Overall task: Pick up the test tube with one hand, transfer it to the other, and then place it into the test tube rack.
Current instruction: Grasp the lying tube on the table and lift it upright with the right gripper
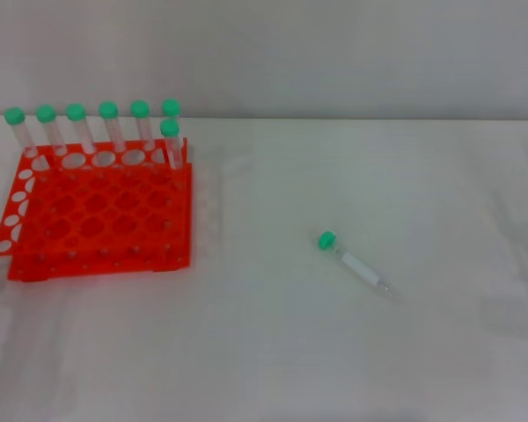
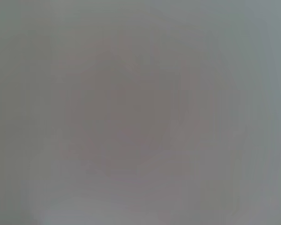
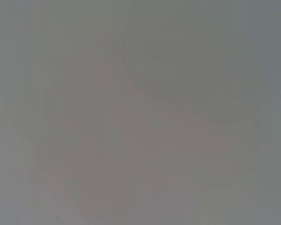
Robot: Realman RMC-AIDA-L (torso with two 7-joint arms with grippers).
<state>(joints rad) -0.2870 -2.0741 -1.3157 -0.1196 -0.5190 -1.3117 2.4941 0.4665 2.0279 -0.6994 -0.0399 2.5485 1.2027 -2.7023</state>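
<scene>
1. Lying on its side on the white table [image 1: 273,352], the small clear plastic test tube [image 1: 355,264] with a green screw cap rests right of the table's middle, cap toward the far edge, pointed tip toward the near right corner.
2. The bright orange-red plastic test tube rack [image 1: 101,215], a grid of round holes, sits toward the far left corner, well apart from the loose tube.
3. Seven other green-capped clear tubes [image 1: 108,127] stand upright in the rack's far row and far right corner; the nearer holes look vacant.
4. Neither the left gripper nor the right gripper appears in the head view, and both wrist views show only a featureless grey surface, so I cannot tell whether their fingers are wide, narrow or holding anything.
5. Judging by this layout, no step is done: the tube is not yet picked up.
6. What remains is everything: the pickup with one hand, the handover to the other, and the placing into a free hole of the rack.
</scene>
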